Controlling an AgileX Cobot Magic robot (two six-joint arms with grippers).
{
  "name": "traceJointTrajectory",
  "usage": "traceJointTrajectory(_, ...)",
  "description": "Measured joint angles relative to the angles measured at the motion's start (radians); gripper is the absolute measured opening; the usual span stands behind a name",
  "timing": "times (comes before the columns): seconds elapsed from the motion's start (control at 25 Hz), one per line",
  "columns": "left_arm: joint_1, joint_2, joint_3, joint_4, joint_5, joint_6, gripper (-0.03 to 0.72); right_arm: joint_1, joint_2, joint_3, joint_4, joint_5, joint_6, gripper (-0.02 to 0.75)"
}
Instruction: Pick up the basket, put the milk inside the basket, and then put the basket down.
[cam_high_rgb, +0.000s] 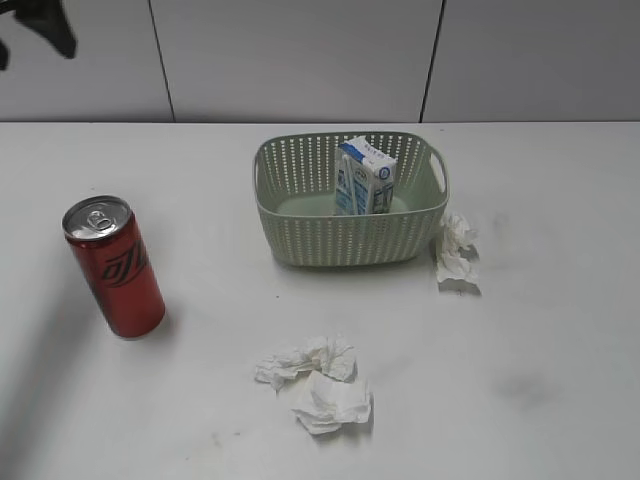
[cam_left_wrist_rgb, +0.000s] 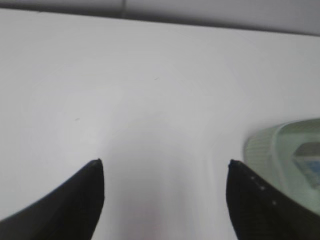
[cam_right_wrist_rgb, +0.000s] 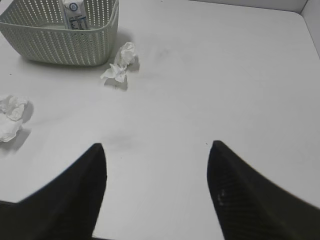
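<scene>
**Milk in the basket, both my grippers spread and empty**

From the exterior view I had the whole scene: the basket sat on the white table, toward the back and right of centre, with the milk standing inside it. That view also gave me a red soda can upright well to the left of the basket, one crumpled tissue touching or just beside the basket's right end, and two more crumpled tissues lying near the front. My right gripper did not appear there, only the dark fingers of my left one at the top left corner.

My left wrist view showed none of the can or tissues. It caught just a blurred corner of the basket at the right edge, with a hint of the carton's blue print inside. My left gripper hung over bare table, fingers wide apart, holding nothing.

My right wrist view took in the basket at the top left, the tissue by its corner, and another tissue at the left edge. My right gripper was likewise spread and empty, well apart from the basket.

The basket's long axis ran left to right across the exterior view, with its open top upward. The milk stood upright, long axis vertical, tilted slightly, with a corner edge turned toward the camera.
</scene>
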Motion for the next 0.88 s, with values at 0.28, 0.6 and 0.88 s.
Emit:
traceJointTrajectory(0.28, 0.176, -0.029, 0.038, 0.08, 0.151, 0.113, 0.582, 0.0, 0.0, 0.0, 0.0, 0.0, 0.001, 0.482)
traceJointTrajectory(0.6, 0.176, -0.298, 0.387, 0.093, 0.159, 0.192, 0.582, 0.0, 0.0, 0.0, -0.001, 0.0, 0.0, 0.482)
traceJointTrajectory(0.88, 0.176, -0.676, 0.687, 0.121, 0.08, 0.197, 0.582, 0.0, 0.0, 0.0, -0.001, 0.0, 0.0, 0.481)
